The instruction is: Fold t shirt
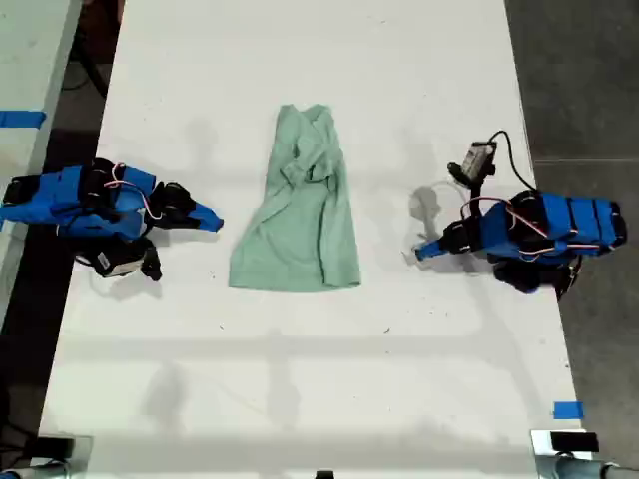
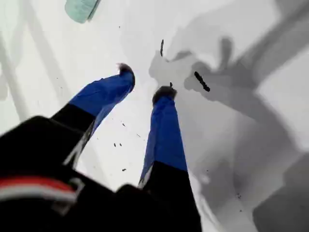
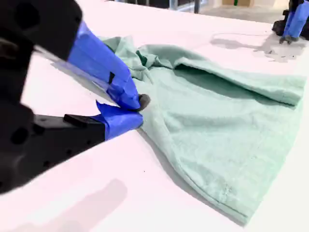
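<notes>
The pale mint-green t shirt (image 1: 300, 210) lies wrinkled on the white table (image 1: 300, 379), collar end bunched at the far side and hem nearer the camera. In the exterior view's right, my first gripper (image 1: 417, 254) points at the shirt from a gap away. Its fingers stand open over bare table (image 2: 145, 79), with only a corner of the shirt (image 2: 81, 8) in sight. In the exterior view's left, my second gripper (image 1: 213, 222) sits just short of the shirt's side edge. Its jaws (image 3: 137, 110) are shut with nothing between them, close beside the cloth (image 3: 217, 121).
A small camera on a cable (image 1: 477, 160) rises beside the first arm. Blue tape (image 1: 567, 409) marks the table near the exterior view's lower right corner. Dark floor (image 1: 589, 80) lies beyond the table's edge on the exterior view's right; another pale table (image 1: 25, 60) stands at its left.
</notes>
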Robot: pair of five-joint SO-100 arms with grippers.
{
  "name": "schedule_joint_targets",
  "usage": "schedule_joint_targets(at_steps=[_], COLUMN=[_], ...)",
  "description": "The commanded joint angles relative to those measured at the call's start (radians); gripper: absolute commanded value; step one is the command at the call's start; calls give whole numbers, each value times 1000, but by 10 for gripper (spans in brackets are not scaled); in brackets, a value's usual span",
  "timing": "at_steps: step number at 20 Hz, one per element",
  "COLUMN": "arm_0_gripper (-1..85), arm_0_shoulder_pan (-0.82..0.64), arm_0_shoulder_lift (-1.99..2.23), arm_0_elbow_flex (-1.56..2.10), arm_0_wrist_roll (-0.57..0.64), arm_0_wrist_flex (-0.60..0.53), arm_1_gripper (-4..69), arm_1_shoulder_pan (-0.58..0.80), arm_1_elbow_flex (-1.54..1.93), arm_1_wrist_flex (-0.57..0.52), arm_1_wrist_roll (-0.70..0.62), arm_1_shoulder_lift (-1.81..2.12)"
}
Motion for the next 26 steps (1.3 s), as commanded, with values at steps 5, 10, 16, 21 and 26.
schedule_joint_targets(at_steps=[5, 10, 16, 21, 26], arm_0_gripper=[-1, 81, 293, 306, 302], arm_0_shoulder_pan=[17, 55, 103, 137, 215], arm_0_shoulder_lift=[5, -485, -1652, -1913, -1921], arm_0_elbow_flex=[15, -327, -1327, -1486, -1476], arm_0_wrist_roll=[-11, -129, -109, -3, -54], arm_0_wrist_flex=[-5, 78, 532, 523, 442], arm_1_gripper=[60, 60, 60, 59, 59], arm_1_shoulder_pan=[341, 339, 331, 330, 336], arm_1_elbow_flex=[60, 61, 61, 61, 61], arm_1_wrist_flex=[-35, -35, -37, -37, -37], arm_1_wrist_roll=[-540, -548, -560, -580, -588], arm_1_shoulder_lift=[12, 12, 12, 12, 12])
